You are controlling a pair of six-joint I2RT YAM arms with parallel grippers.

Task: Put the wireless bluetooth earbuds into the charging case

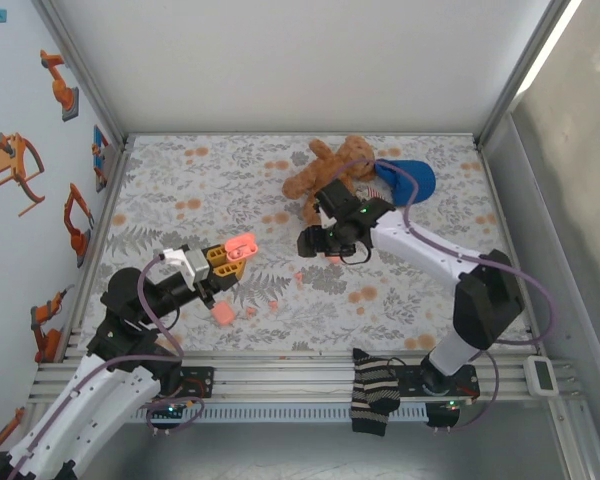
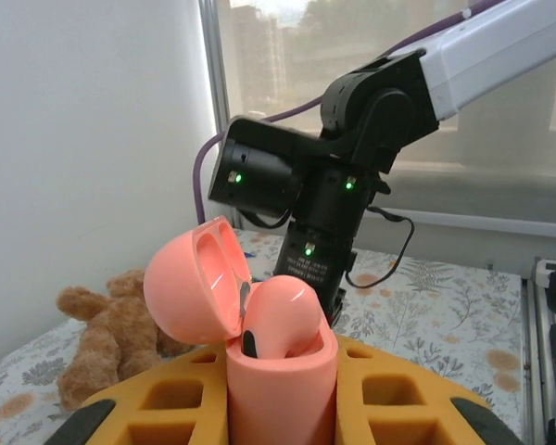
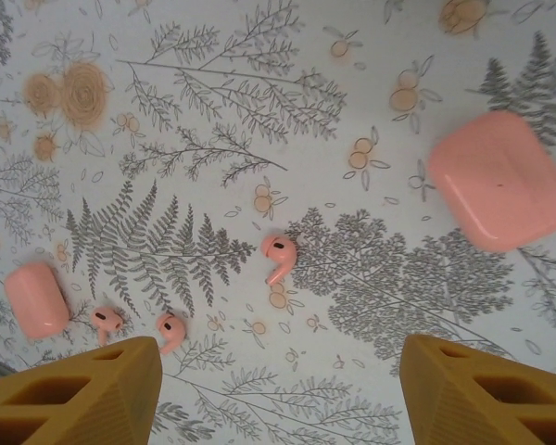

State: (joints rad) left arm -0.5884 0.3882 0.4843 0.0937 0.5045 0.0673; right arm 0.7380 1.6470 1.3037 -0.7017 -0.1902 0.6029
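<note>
My left gripper (image 1: pixel 230 256) is shut on a pink charging case (image 2: pixel 280 389), held upright above the table with its lid (image 2: pixel 193 278) swung open to the left. One salmon-pink earbud (image 2: pixel 280 313) sits in the case. My right gripper (image 1: pixel 318 245) hovers over the mat, open, its yellow fingers (image 3: pixel 74 394) wide apart with nothing between them. Below it a loose earbud (image 3: pixel 280 256) lies on the mat. Two more earbuds (image 3: pixel 105 321) (image 3: pixel 170 330) lie near the left finger.
A closed pink case (image 3: pixel 500 179) lies on the mat to the upper right of the right wrist view, and another (image 3: pixel 35 298) at the left. A teddy bear (image 1: pixel 330 170) and a blue cap (image 1: pixel 412 178) sit at the back. A striped sock (image 1: pixel 373 392) hangs over the front rail.
</note>
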